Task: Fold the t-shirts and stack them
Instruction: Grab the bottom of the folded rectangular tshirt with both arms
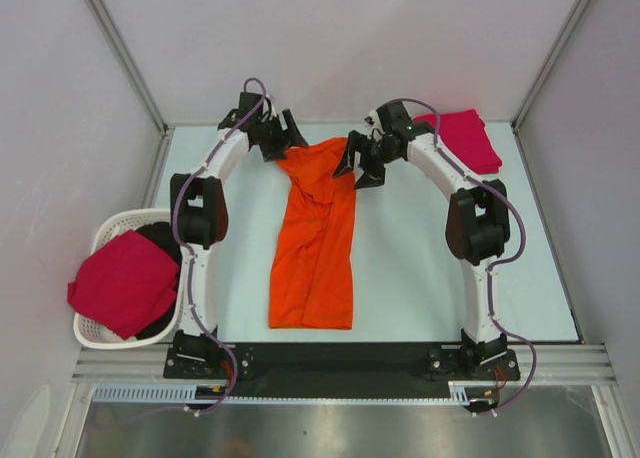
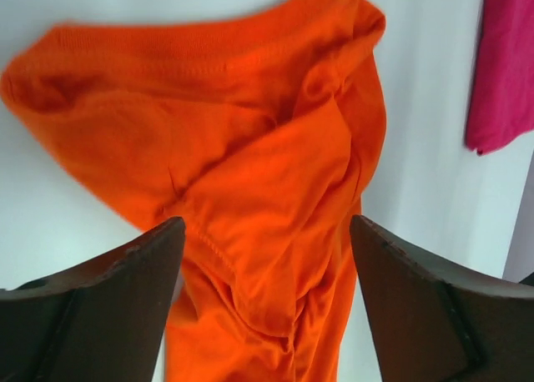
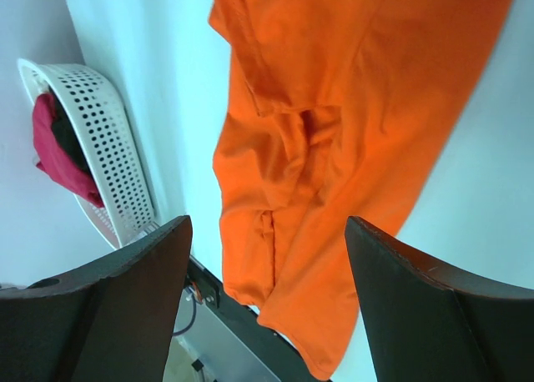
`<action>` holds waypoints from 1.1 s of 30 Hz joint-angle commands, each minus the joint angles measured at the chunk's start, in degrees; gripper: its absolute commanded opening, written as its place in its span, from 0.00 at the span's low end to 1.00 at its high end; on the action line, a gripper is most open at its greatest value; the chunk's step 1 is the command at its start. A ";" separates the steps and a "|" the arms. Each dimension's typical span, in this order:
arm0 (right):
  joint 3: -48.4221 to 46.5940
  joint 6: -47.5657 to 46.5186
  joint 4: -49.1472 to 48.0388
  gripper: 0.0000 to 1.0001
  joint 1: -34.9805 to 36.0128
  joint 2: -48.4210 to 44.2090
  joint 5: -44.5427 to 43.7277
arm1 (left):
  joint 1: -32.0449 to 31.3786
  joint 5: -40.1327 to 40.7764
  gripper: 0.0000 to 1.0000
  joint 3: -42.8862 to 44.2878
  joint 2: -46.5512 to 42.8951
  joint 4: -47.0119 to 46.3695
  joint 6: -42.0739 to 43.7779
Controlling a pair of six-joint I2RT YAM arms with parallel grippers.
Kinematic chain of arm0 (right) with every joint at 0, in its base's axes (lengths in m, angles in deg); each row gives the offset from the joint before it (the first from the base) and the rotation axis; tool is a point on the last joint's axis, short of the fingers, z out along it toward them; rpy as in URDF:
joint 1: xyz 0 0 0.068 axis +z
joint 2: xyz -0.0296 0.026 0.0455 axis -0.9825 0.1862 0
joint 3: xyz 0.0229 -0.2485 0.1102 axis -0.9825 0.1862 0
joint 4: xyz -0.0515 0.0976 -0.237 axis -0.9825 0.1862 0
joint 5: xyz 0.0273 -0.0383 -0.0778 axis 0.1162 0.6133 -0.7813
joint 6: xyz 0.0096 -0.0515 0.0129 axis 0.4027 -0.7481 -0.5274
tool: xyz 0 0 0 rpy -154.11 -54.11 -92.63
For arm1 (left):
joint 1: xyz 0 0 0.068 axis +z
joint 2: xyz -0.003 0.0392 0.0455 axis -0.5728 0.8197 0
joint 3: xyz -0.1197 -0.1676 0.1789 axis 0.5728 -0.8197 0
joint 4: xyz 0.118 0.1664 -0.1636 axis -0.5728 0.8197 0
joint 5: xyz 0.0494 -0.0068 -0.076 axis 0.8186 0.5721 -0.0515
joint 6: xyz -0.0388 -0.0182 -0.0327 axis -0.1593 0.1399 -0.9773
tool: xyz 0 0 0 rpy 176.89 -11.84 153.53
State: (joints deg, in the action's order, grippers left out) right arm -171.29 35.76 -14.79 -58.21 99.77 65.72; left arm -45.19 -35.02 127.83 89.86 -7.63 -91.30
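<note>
One folded crimson-pink t-shirt sits at the far right of the tabletop, the orange t-shirt lies at its centre, only narrowed lengthwise, between my left pincer and right pincer, both open and empty, and a second crimson-pink t-shirt waits on the white basket.

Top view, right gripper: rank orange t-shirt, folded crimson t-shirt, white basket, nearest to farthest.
1. orange t-shirt, table centre, its far end right beside the right gripper.
2. folded crimson t-shirt, far right corner.
3. white basket, off the table's left edge.
</note>
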 commanded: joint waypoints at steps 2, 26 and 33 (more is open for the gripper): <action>1.28 -1.76 1.03 0.80 -0.84 -3.33 -0.25 | 1.71 -0.69 0.78 13.23 4.40 5.78 -2.48; 1.63 -0.71 -0.38 0.80 -5.41 -3.33 2.83 | 4.70 -4.64 0.78 10.94 11.07 10.16 -5.55; 2.25 -0.62 -0.29 0.80 -7.44 -4.82 3.09 | 4.61 -4.54 0.59 15.34 16.17 10.70 -5.99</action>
State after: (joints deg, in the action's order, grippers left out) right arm -169.02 34.95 -14.60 -64.59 99.25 67.43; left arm -40.25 -38.58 139.20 102.55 2.56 -96.11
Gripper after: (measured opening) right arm 0.798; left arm 0.694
